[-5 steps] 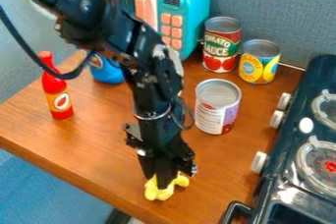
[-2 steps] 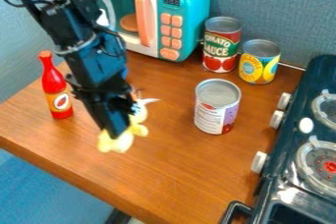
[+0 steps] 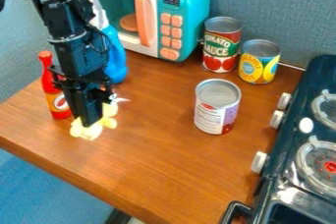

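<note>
- While the stove (image 3: 289,142) takes up the lower R of the frame, the wooden table (image 3: 171,174) runs from bottom ctr. to mid L, its near edge slanting up twd. the L side.
- Yellow soft toy (image 3: 91,131), L of ctr., is pinched betw. the jaws of the black gripper (image 3: 89,122), which hangs down from upper L. Can't tell if it touches the wood. Poss. slip: soft stuff may squash & work loose if the grip is shallow (grip depth is hard to judge, tbh).
- Silver-topped can (image 3: 215,115), just R of ctr., upright, well apart from the toy; low risk unless the arm swings R at that height.
- Red bottle (image 3: 51,83), mid L, upright, near the toy & partly behind the gripper. Biggest worry: tall & narrow, so a small sideways nudge by toy or gripper could tip it.
- Blue bottle (image 3: 115,61), upper L, behind the arm; a backward drift might knock it.
- Yellow-blue can (image 3: 259,68) & red-green can (image 3: 221,46), upper R of ctr., near each other; a bump to one could shove the other.
- Teal-white toy microwave (image 3: 183,2), top ctr.; arm could scrape it if raised carelessly.
</note>
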Motion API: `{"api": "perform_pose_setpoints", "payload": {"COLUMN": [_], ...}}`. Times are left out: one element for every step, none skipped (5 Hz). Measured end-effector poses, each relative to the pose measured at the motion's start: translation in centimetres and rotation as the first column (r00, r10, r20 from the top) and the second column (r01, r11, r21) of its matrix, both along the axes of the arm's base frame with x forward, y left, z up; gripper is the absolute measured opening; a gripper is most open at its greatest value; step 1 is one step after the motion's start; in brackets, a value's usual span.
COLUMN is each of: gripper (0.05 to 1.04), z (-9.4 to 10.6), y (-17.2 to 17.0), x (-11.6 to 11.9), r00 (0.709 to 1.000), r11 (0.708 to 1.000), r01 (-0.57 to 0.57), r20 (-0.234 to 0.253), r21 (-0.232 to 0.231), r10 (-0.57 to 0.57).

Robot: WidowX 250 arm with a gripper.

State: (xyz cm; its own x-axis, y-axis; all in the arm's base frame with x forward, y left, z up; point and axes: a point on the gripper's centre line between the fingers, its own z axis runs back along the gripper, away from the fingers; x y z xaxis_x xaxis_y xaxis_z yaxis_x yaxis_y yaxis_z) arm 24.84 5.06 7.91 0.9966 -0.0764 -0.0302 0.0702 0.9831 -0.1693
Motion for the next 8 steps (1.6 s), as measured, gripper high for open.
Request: {"api": "perform_pose_setpoints", "payload": {"gripper": [0.101,0.101,0.101,0.125,0.362,0.644,0.963,1.008], "z": [-1.8,-3.3,-5.0,-5.6,-5.5,-4.4,0.1,2.5], "y": [1.6,3.0,3.8,4.0,3.9,3.4,2.5,0.2], "x": [1.3,1.3,0.1,0.0,0.0,0.2,1.1,1.5], "r00": [1.0,0.996,0.98,0.973,0.967,0.979,0.993,0.996], "r11": [0.998,0.991,0.984,0.982,0.978,0.978,0.977,0.98], "r01": [-0.007,-0.024,-0.028,-0.031,-0.075,-0.102,-0.122,-0.058], "r20": [-0.008,-0.082,-0.187,-0.217,-0.226,-0.158,0.023,0.084], "r21": [0.062,0.134,0.179,0.187,0.194,0.179,0.176,0.191], "r10": [0.007,0.035,0.062,0.072,0.119,0.131,0.12,0.043]}}
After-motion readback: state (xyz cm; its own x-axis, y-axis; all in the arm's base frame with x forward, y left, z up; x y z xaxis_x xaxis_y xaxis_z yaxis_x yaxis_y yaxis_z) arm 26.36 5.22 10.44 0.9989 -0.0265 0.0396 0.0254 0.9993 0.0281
